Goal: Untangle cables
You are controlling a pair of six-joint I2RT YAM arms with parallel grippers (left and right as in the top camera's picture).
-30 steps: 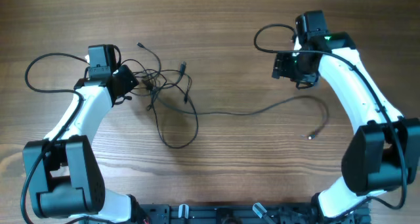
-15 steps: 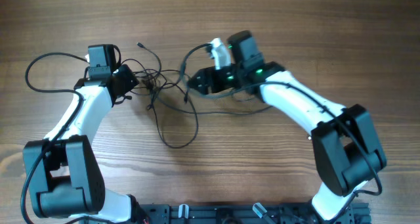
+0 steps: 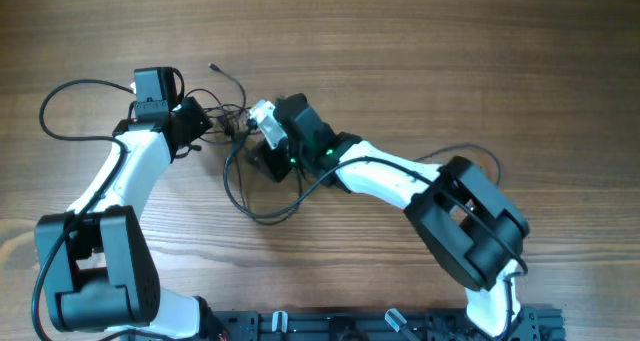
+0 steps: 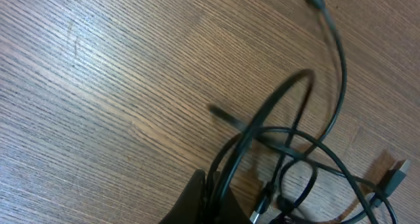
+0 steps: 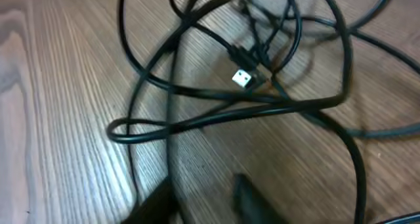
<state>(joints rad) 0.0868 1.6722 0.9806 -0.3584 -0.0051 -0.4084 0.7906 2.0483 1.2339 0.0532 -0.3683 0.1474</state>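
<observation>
left hand (image 3: 207, 122) pinches cables (image 4: 340, 65) (wooden table (image 3: 400, 41)).

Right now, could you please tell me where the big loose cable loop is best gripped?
Grip the bottom of the loop, where one strand lies alone, well clear of the tangle. Come straight down from above, jaws across the strand.

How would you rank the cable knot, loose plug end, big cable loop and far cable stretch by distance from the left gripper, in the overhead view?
From the left gripper:
1. cable knot, right at its fingertips.
2. loose plug end, farther from the robot's base.
3. big cable loop, back toward the base.
4. far cable stretch, well over on the robot's right side.
</observation>
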